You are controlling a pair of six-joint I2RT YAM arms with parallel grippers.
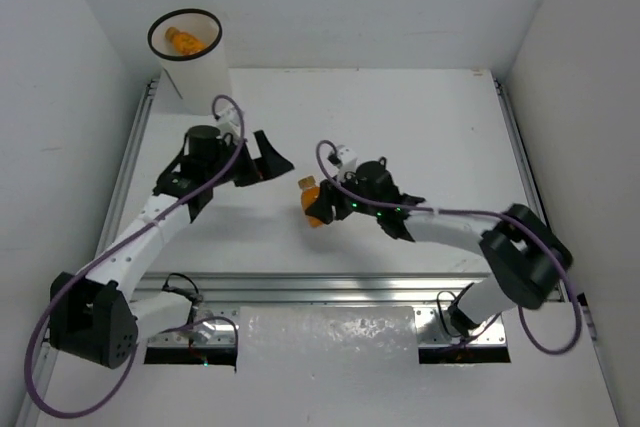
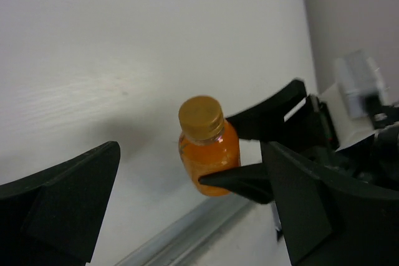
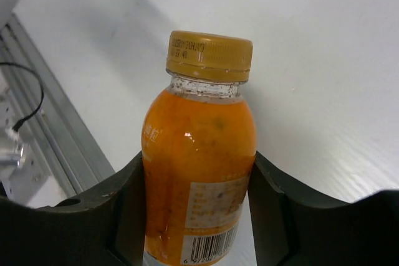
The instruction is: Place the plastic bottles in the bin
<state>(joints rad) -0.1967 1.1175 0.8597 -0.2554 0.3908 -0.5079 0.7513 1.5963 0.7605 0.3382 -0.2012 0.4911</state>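
Note:
An orange plastic bottle (image 1: 312, 202) with a gold cap is upright at the middle of the table, and my right gripper (image 1: 320, 207) is shut on it. In the right wrist view both fingers (image 3: 118, 197) press the sides of the bottle (image 3: 199, 147). My left gripper (image 1: 262, 162) stands open just left of it, empty. In the left wrist view the bottle (image 2: 207, 147) shows between the right arm's fingertips (image 2: 237, 182). The white bin (image 1: 195, 77) with a black rim stands at the far left corner, with another orange bottle (image 1: 185, 41) lying inside.
A metal rail (image 1: 330, 285) runs along the near edge of the table, in front of the arm bases. White walls close in the table on the left, right and back. Purple cables loop around both arms.

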